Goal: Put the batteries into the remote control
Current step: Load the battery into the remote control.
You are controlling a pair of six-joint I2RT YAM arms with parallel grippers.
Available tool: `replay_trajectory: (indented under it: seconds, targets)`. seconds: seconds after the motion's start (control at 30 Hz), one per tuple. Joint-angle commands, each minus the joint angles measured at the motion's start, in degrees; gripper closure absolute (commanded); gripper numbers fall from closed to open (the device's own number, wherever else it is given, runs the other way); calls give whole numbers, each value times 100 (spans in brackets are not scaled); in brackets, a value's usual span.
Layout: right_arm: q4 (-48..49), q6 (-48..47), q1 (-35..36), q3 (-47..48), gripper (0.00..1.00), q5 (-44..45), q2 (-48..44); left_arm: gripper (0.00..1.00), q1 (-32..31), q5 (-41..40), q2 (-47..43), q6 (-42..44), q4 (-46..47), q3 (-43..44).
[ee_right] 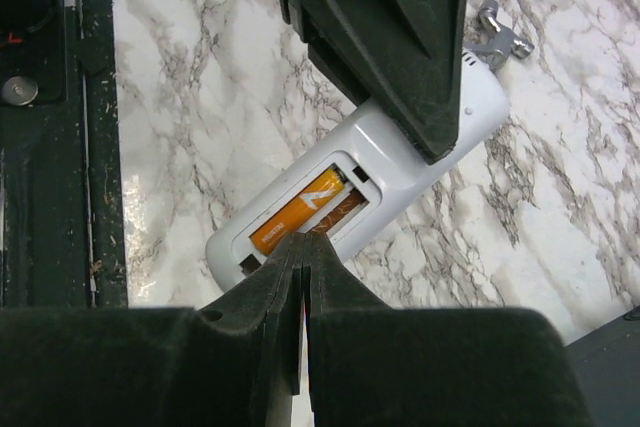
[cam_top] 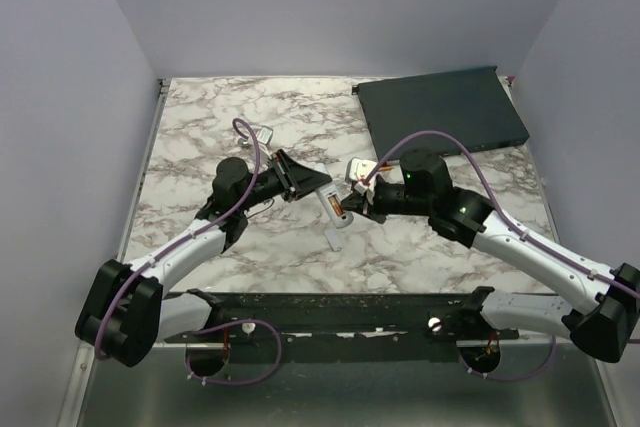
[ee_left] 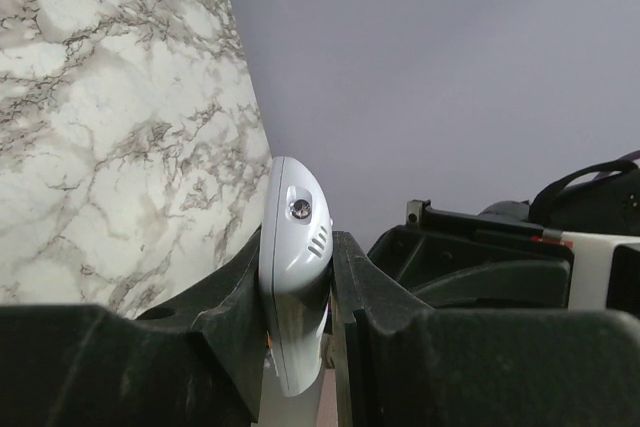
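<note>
The white remote control (cam_top: pixel 335 217) is held back-up above the marble table, battery recess open. My left gripper (cam_top: pixel 318 187) is shut on its far end, and its rounded end sits between the fingers in the left wrist view (ee_left: pixel 295 277). In the right wrist view the remote (ee_right: pixel 420 162) holds one orange battery (ee_right: pixel 300 211) seated in the recess. A second copper battery (ee_right: pixel 347 209) lies beside it, partly hidden under my fingertips. My right gripper (ee_right: pixel 303 243) is shut, with its tips down on the recess; it also shows in the top view (cam_top: pixel 352 201).
A large dark flat box (cam_top: pixel 440 112) lies at the back right. A small pale grey loose piece (cam_top: pixel 265 133) lies at the back left of the table, also in the right wrist view (ee_right: pixel 497 39). A dark rail (cam_top: pixel 330 312) runs along the near edge.
</note>
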Motion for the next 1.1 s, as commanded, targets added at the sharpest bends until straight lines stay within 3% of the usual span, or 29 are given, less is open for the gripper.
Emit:
replay_trajectory:
  seconds: [0.0, 0.27, 0.4, 0.5, 0.57, 0.63, 0.7, 0.77, 0.87, 1.07]
  targets:
    - [-303, -78, -13, 390, 90, 177, 118, 100, -69, 93, -312, 354, -386, 298]
    - [-363, -46, -9, 451, 90, 58, 33, 100, -72, 92, -298, 403, -465, 321]
    - [196, 344, -13, 144, 86, 531, -320, 100, -72, 76, -315, 428, -474, 286]
    - [1273, 1097, -13, -379, 71, 1228, -768, 100, -70, 68, -332, 480, -513, 273]
    - [1929, 1658, -21, -748, 52, 1748, -986, 100, -70, 66, -345, 520, -526, 247]
    - [2134, 2277, -22, -893, 33, 2283, -1052, 100, -70, 89, -366, 555, -499, 254]
    - [1951, 3066, -17, -806, 24, 2877, -1062, 100, -70, 166, -393, 548, -341, 216]
    - [1731, 3442, -29, -736, 21, 2771, -1112, 100, -70, 244, -429, 526, -140, 183]
    - [1723, 3807, -57, -851, 20, 1815, -1203, 100, -70, 340, -432, 479, 105, 166]
    - [1840, 4649, -129, -1200, 18, 1506, -1188, 100, -70, 546, -439, 297, 649, 133]
